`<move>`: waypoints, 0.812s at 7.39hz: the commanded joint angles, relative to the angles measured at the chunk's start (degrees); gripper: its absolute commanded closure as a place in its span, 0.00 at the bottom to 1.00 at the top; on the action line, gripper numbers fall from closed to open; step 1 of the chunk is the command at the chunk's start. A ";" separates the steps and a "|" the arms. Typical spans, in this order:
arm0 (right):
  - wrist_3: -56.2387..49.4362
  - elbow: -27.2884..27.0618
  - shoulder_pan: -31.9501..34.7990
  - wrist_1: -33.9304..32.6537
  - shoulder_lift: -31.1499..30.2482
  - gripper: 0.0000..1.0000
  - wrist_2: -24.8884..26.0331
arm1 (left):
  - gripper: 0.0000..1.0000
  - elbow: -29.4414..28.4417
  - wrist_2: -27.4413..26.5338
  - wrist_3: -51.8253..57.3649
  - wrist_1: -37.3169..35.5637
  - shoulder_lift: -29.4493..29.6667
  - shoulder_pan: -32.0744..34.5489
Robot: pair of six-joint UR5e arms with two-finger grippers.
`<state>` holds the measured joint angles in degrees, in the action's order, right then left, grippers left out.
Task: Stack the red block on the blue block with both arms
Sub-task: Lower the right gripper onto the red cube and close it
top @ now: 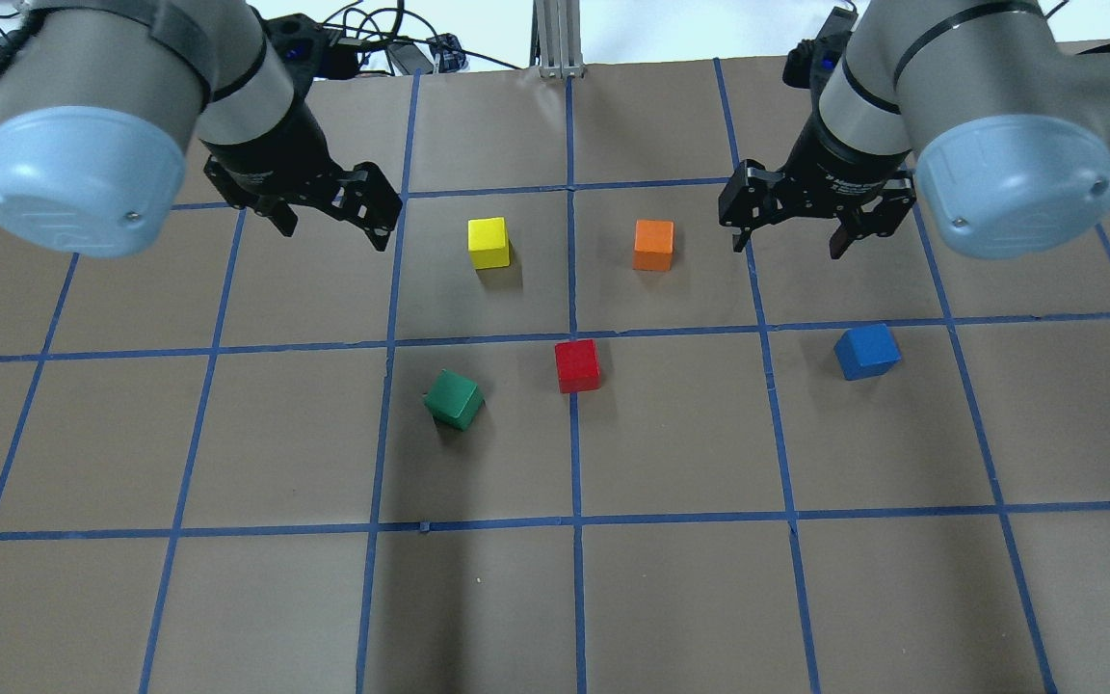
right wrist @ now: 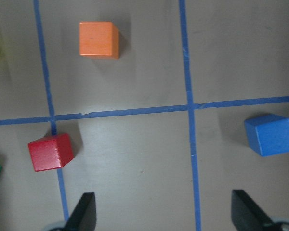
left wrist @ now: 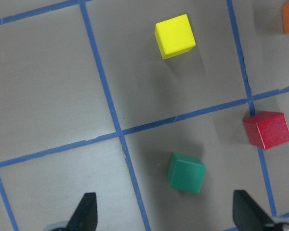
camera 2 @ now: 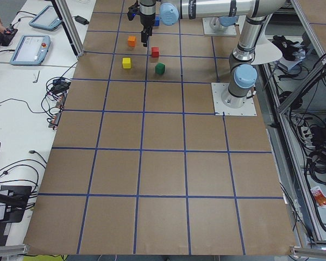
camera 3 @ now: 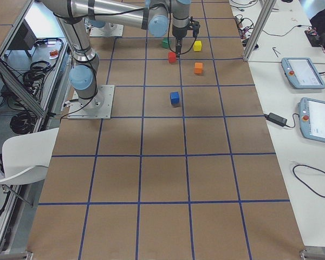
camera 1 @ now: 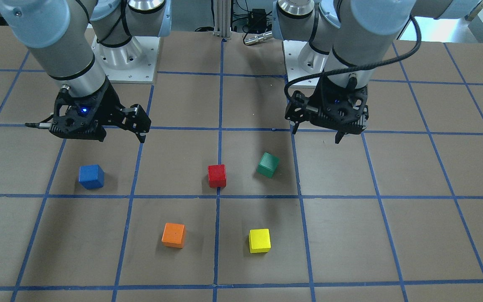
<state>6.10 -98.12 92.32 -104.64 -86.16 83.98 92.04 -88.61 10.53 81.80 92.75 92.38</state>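
Nearby | green block [top: 454,399] near red block [top: 577,365] | orange block [top: 653,245], yellow block [top: 488,242] apart

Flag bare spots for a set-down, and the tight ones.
Bare: the robot-side grid rows past the green block and red block; also the square between red and blue block. Crowded: centre, among yellow block, orange block, red, green.

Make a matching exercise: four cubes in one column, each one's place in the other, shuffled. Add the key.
1. small matte red cube
2. small matte blue cube
3. small matte green cube
4. small matte yellow cube

A. beside the small orange cube, far row
B. on a blue tape line
C. nearest the robot, its left side
D. alone in its square, robot's right side

Pairs: 1-B, 2-D, 3-C, 4-A
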 commanded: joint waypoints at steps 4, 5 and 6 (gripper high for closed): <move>6.55 -2.95 8.56 -12.49 8.18 0.00 -1.10 | 0.00 -6.78 -0.77 -1.13 4.60 -0.21 -1.41; 9.51 -2.60 11.37 -13.64 10.37 0.00 -1.10 | 0.00 -6.52 -0.77 -1.13 4.60 -0.20 -1.32; 11.02 -2.95 13.05 -18.70 13.00 0.00 -0.40 | 0.00 -6.61 -0.42 -1.13 4.60 -0.12 -1.23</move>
<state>14.70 -100.87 102.78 -118.47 -76.32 83.01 85.49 -89.26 9.42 86.38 92.53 91.05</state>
